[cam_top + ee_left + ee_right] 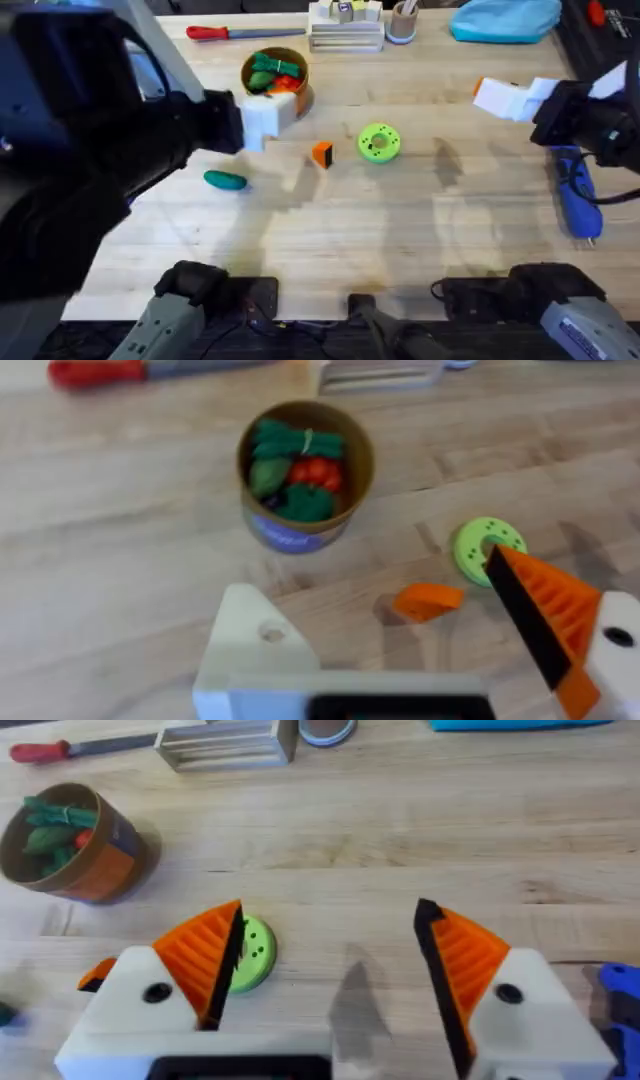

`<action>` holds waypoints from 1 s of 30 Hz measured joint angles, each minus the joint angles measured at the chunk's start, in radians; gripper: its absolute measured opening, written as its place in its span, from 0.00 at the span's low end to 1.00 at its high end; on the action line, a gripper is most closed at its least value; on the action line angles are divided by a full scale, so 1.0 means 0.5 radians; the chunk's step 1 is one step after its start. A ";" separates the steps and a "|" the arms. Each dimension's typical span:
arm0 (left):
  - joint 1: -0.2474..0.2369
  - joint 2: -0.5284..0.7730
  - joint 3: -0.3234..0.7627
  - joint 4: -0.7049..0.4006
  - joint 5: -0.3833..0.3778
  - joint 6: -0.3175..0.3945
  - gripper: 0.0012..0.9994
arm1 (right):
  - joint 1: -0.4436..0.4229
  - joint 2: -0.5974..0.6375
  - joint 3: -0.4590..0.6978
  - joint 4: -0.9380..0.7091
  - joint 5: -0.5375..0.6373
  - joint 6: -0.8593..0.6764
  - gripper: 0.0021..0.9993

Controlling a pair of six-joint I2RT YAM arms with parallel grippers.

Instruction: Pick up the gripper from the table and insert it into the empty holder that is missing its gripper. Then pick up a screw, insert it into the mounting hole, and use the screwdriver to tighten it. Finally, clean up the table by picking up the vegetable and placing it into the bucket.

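The orange gripper wedge (321,153) (428,601) lies on the table beside the green disc (379,142). My left gripper (265,118) (368,575) hovers open near the bucket. One of its fingers is the bare white holder (255,645) with a round mounting hole (272,630); the other carries an orange pad (545,605). My right gripper (500,95) (330,910) hangs open at the right, empty, with both pads on. The blue screwdriver (578,195) lies below it. The tan bucket (296,97) (300,535) holds vegetables. A green vegetable (225,180) lies on the table. The screw is out of view.
A red-handled file (225,32) lies at the back left. At the back stand a metal rack (345,35) and a small cup (402,22), with a blue cloth (505,20) at the back right. The left arm looms large and dark over the table's left side.
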 joint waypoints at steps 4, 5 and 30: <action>-0.116 -0.077 0.001 0.105 0.141 0.298 0.99 | 0.000 0.000 0.000 0.000 0.001 0.000 0.99; -0.124 -0.080 0.002 0.134 0.161 0.346 0.99 | 0.000 0.000 0.000 0.000 0.001 0.000 0.99; -0.221 -0.485 -0.447 0.580 0.352 0.497 0.99 | 0.000 0.000 0.000 -0.001 0.001 0.000 0.99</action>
